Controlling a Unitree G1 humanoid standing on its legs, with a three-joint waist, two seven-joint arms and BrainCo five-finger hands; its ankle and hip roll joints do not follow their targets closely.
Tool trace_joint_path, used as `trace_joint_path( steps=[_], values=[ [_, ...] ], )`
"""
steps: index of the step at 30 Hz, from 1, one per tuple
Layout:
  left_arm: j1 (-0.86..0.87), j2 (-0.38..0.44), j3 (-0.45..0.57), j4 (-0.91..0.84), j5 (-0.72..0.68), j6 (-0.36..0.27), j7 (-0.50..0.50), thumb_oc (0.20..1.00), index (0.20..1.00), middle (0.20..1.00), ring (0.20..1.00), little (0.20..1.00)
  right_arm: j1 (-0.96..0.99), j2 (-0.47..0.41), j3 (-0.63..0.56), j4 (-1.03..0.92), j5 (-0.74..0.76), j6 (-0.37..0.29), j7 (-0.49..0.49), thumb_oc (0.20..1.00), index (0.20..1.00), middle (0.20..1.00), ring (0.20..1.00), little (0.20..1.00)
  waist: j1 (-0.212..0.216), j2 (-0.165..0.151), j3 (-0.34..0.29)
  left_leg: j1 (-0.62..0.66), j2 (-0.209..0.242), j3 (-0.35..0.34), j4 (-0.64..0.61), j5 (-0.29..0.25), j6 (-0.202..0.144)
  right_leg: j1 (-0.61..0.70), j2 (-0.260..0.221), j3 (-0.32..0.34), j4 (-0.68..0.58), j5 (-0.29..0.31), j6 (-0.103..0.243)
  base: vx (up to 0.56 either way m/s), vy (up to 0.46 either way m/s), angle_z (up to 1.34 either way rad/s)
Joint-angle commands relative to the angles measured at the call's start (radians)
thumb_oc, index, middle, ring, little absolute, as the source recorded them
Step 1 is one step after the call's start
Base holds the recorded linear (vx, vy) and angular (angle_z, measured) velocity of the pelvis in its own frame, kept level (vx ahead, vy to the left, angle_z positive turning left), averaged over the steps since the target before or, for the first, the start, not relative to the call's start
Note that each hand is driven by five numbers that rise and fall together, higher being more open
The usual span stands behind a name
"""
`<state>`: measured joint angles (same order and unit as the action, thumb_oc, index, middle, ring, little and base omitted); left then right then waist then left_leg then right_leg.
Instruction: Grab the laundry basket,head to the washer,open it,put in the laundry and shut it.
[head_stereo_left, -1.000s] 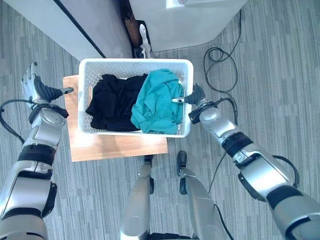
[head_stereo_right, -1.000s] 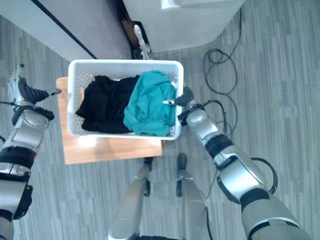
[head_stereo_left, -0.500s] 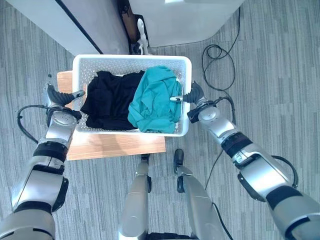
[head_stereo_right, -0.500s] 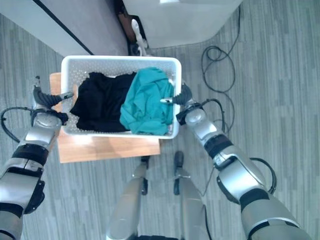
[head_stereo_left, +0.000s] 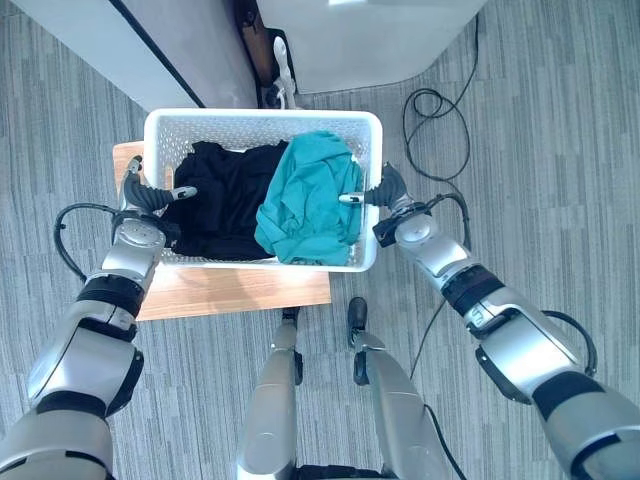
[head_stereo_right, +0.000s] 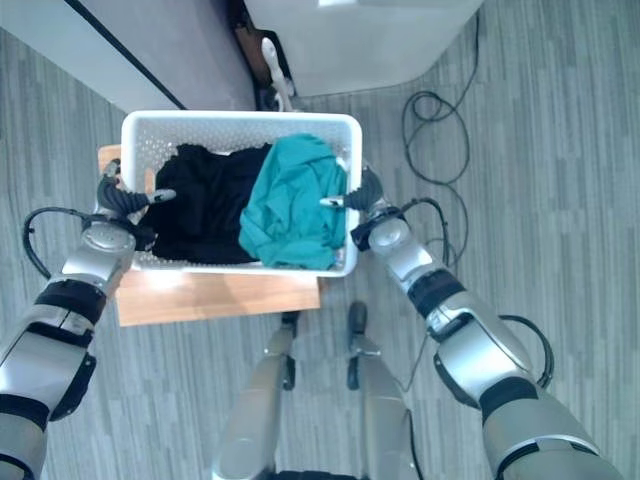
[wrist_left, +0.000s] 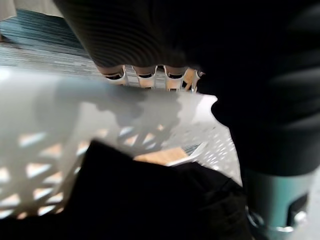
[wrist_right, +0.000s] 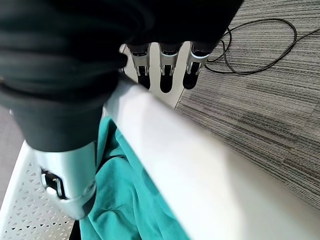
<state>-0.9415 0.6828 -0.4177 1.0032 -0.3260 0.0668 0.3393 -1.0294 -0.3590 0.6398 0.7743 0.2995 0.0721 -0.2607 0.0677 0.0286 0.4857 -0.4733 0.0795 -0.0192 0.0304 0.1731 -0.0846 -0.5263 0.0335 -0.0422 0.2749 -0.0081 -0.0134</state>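
White perforated laundry basket (head_stereo_left: 262, 122) sits on a small wooden table (head_stereo_left: 232, 290) on grey striped carpet, w/ black clothes (head_stereo_left: 225, 195) filling its left half and a teal garment (head_stereo_left: 308, 200) heaped on the right, draped up toward the right rim. Robot's left hand (head_stereo_left: 143, 196) is at the basket's left wall, thumb hooked over the rim to the inside, fingers (wrist_left: 145, 80) down the outer face, so the rim is between them, not yet pinched. Right hand (head_stereo_left: 385, 193) mirrors it at the right wall: thumb (wrist_right: 67, 177) inside against the teal cloth, fingers (wrist_right: 165, 62) open down the outside, rim between but not clamped. Beyond the basket's far edge stand a white appliance (head_stereo_left: 370, 40) and a grey cabinet (head_stereo_left: 150, 50), a dark gap w/ a white object between them.
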Motion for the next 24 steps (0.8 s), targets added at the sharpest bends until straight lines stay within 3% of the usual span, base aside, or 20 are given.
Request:
trace_joint_path(
  steps=[1,16,17,18,19,21,22,23,24],
  values=[
    [-0.111,-0.003,0.000,0.049,0.025,-0.020,0.009,1.000,1.000,1.000,1.000,1.000,0.024,-0.014,0.014,-0.078,-0.016,-0.030,-0.001,1.000,1.000,1.000,1.000,1.000,0.003,-0.022,0.026,0.003,0.010,-0.008,0.150,-0.160,-0.004,0.086,-0.121,-0.041,-0.185,0.090,0.102,0.00,0.000,0.00],
    [-0.116,-0.042,-0.071,-0.050,0.196,0.015,0.008,1.000,1.000,1.000,1.000,1.000,0.066,-0.017,-0.005,-0.100,0.017,-0.023,0.020,1.000,1.000,1.000,1.000,1.000,-0.009,-0.032,0.034,-0.038,0.012,-0.011,0.163,-0.163,-0.002,0.051,-0.121,-0.041,-0.179,0.093,0.100,0.00,-0.001,0.00],
    [-0.113,-0.051,-0.069,-0.051,0.200,0.017,0.010,0.875,0.875,0.875,0.875,0.875,0.065,-0.013,-0.005,-0.100,0.016,-0.022,0.017,0.875,0.875,0.875,0.875,0.875,-0.010,-0.033,0.034,-0.040,0.012,-0.010,0.163,-0.163,-0.001,0.050,-0.121,-0.040,-0.179,0.094,0.100,0.00,0.000,0.00],
    [-0.109,-0.057,-0.066,-0.058,0.203,0.015,0.013,0.551,0.551,0.551,0.551,0.551,0.064,-0.012,-0.005,-0.103,0.011,-0.020,0.015,0.655,0.655,0.655,0.655,0.655,-0.010,-0.035,0.034,-0.041,0.011,-0.010,0.164,-0.163,-0.001,0.049,-0.121,-0.039,-0.180,0.094,0.100,0.00,0.000,0.00],
    [-0.109,-0.063,-0.066,-0.056,0.203,0.016,0.011,0.235,0.235,0.235,0.235,0.235,0.062,-0.012,-0.004,-0.102,0.002,-0.017,0.015,0.533,0.533,0.533,0.533,0.533,-0.011,-0.035,0.034,-0.042,0.011,-0.011,0.164,-0.164,-0.001,0.048,-0.121,-0.040,-0.180,0.094,0.099,0.00,0.000,0.00],
    [-0.110,-0.071,-0.068,-0.049,0.206,0.021,0.005,0.200,0.200,0.200,0.200,0.200,0.056,-0.010,-0.001,-0.107,-0.023,-0.009,0.012,0.203,0.203,0.203,0.203,0.203,-0.013,-0.035,0.034,-0.042,0.010,-0.010,0.163,-0.164,0.000,0.046,-0.121,-0.040,-0.179,0.095,0.100,0.00,0.000,0.00],
    [-0.108,-0.067,-0.070,-0.053,0.220,0.029,0.004,0.200,0.200,0.200,0.200,0.200,0.059,-0.011,-0.003,-0.120,-0.034,-0.007,0.012,0.200,0.200,0.200,0.200,0.200,-0.013,-0.037,0.034,-0.043,0.011,-0.010,0.163,-0.164,0.000,0.046,-0.122,-0.041,-0.180,0.095,0.100,0.00,0.000,0.00],
    [-0.109,-0.066,-0.074,-0.061,0.234,0.034,0.004,0.200,0.200,0.200,0.200,0.200,0.063,-0.012,-0.004,-0.127,-0.042,-0.003,0.013,0.275,0.275,0.275,0.275,0.275,-0.012,-0.037,0.034,-0.045,0.010,-0.010,0.164,-0.165,0.001,0.046,-0.122,-0.041,-0.181,0.096,0.100,0.00,0.000,0.00],
    [-0.105,-0.060,-0.078,-0.073,0.268,0.042,0.001,0.200,0.200,0.200,0.200,0.200,0.070,-0.016,-0.010,-0.147,-0.056,-0.003,0.018,0.451,0.451,0.451,0.451,0.451,-0.012,-0.039,0.034,-0.047,0.009,-0.011,0.164,-0.165,0.001,0.044,-0.122,-0.042,-0.181,0.096,0.101,0.00,0.000,0.00]
  ],
)
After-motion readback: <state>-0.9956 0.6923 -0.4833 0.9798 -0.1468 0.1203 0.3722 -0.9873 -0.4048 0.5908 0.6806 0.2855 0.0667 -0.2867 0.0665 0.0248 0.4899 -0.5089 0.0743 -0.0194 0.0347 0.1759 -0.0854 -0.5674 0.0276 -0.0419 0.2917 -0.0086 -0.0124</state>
